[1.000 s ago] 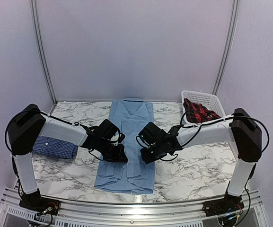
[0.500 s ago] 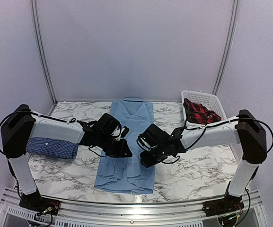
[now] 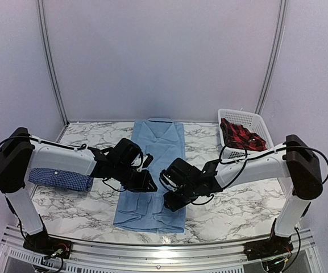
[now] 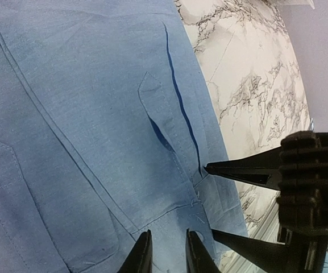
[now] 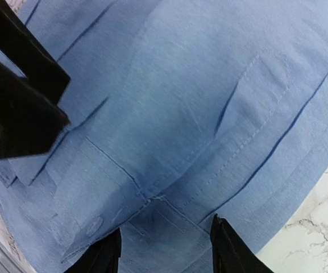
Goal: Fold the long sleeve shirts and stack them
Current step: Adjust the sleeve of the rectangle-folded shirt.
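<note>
The plain light blue collared cloth shirt (image 3: 155,148) lay flat and lengthwise on the white marbled tabletop (image 3: 232,205), narrowed to a long strip. Its collar end reached well beyond both pincers and its hem end lay on their near side. The left pincer (image 3: 146,183) hung low over the strip's lower middle, fingers only narrowly apart, with nothing seen clamped between them. The right pincer (image 3: 172,202), just to its right, stood wide apart over the same cloth. The dark blue, finely checked cloth shirt (image 3: 61,177) sat folded well to the left of the left pincer.

The step in hand looked to be the crosswise fold of the blue strip — not yet gripped. The next move would call for both pincers to pinch one end evenly, each near its own edge, and carry it over without skewing — stacking would come after.
</note>
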{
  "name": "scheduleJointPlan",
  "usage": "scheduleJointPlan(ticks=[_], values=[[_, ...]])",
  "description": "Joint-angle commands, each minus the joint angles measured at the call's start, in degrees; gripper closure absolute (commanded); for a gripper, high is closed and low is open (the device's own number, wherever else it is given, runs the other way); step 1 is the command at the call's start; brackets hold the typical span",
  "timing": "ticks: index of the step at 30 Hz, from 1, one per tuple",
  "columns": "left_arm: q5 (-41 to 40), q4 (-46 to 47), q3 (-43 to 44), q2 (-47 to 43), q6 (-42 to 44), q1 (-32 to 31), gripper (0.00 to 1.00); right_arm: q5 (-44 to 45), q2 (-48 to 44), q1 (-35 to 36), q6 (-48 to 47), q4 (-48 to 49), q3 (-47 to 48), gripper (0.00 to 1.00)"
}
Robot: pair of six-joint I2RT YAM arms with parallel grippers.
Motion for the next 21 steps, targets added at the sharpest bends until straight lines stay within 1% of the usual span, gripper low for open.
scheduleJointPlan(ticks=[1,7,17,19,21], values=[[-0.97,-1.11,-1.43,-2.62,0.88,-0.65,0.76,-0.11,1.63,0.81,1.21,1.48,4.06,0.48],[-0.56,-1.14,-2.72,-3.61,1.67,-1.11,0.72,1.21,3.56,0.82,3.05,1.69,6.17,0.43],[-0.19,-0.35,-4.89,-5.16,2.08,-1.25,0.69,3.66,7.26,0.91,4.80,-0.21,9.24,0.39],[-0.18,0.03,-5.00,-4.86,2.13,-1.20,0.69,5.32,7.43,0.99,5.24,-1.54,9.86,0.39],[-0.20,0.33,-5.01,-4.60,2.17,-1.25,0.69,6.23,7.41,1.04,5.65,-2.68,10.12,0.42]])
